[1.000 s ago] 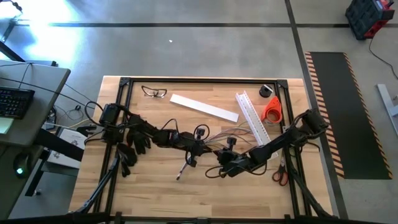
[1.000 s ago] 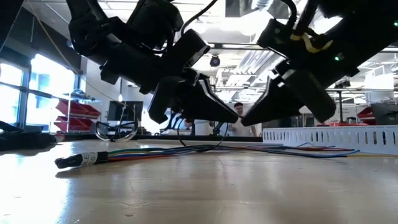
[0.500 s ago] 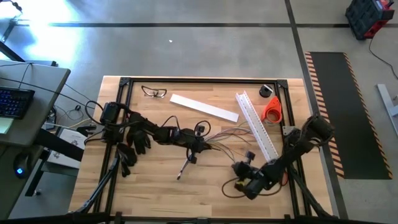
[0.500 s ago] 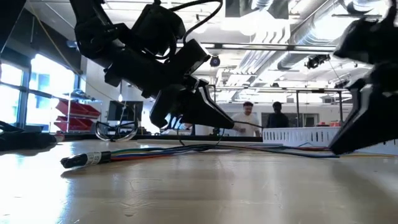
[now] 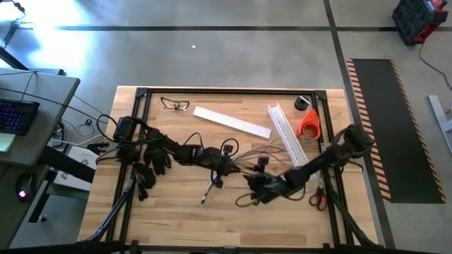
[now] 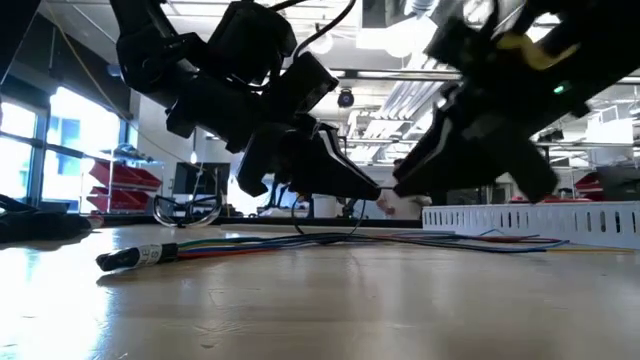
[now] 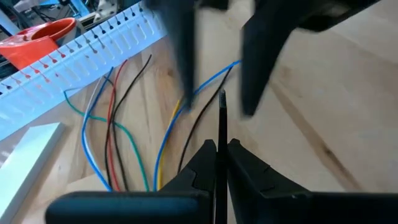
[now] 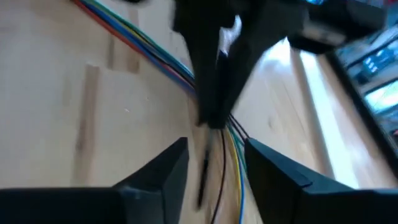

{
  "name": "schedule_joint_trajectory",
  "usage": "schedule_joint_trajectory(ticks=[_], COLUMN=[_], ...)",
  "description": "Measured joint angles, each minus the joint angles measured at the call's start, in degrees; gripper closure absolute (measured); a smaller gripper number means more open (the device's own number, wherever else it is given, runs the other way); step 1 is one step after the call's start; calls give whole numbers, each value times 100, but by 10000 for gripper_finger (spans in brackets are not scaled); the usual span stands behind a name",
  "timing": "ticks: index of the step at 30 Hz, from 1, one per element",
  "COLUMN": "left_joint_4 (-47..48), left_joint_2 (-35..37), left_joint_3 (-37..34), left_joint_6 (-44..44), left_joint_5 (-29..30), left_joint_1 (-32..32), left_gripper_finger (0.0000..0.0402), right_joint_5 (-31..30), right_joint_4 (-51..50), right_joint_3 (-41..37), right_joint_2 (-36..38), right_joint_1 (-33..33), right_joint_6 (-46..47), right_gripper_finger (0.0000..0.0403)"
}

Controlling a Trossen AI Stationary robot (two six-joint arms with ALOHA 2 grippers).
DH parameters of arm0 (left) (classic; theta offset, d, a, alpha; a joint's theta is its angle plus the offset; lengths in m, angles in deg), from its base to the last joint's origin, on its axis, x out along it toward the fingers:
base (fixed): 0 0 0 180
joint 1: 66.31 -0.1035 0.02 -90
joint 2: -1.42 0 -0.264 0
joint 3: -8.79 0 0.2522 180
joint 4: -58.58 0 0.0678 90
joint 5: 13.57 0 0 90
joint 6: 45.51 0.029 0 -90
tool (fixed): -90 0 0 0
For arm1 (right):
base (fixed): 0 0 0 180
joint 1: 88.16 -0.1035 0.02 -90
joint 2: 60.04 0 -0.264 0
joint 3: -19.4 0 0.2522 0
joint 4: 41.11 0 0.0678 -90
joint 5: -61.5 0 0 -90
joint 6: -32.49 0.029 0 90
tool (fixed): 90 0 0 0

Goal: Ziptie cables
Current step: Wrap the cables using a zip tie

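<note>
On the wooden bench (image 5: 169, 204), the cables (image 6: 330, 240) lie in a coloured bundle, their ends fanning toward the white slotted channel (image 5: 289, 134). The left tool (image 7: 221, 152) is clamped on the ziptie (image 7: 221, 118), which sticks out just above the wires. The right tool (image 8: 214, 165) faces it, fingers apart, with the ziptie's free end between them. An orange tape roll (image 5: 308, 124) sits beyond.

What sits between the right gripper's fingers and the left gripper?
In the right wrist view, the right gripper stands open; ahead of it only the ziptie held by the shut left gripper, above the cables.
</note>
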Motion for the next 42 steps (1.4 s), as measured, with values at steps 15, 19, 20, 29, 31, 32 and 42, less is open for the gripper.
schedule_joint_trajectory(ticks=[15,19,20,29,31,32,42], left_joint_4=[-72,-72,-73,70,184,221,282], left_joint_2=[0,0,0,0,0,0,0], left_joint_3=[2,2,2,7,9,9,9], left_joint_6=[-8,-13,-10,199,227,250,256], left_joint_5=[48,59,89,336,447,485,507], left_joint_1=[46,51,54,38,38,38,31], left_gripper_finger=[394,394,394,394,394,394,394], right_joint_5=[553,536,532,310,297,318,803], right_joint_4=[244,239,224,-1539,-1963,-2169,-4018], right_joint_3=[0,0,0,4,4,4,11], right_joint_2=[-38,-38,-38,-38,-38,-38,-36], right_joint_1=[275,169,133,-665,-937,-1073,-2452], right_joint_6=[-61,114,270,3063,3836,4223,7706], right_gripper_finger=[371,397,399,402,402,402,403])
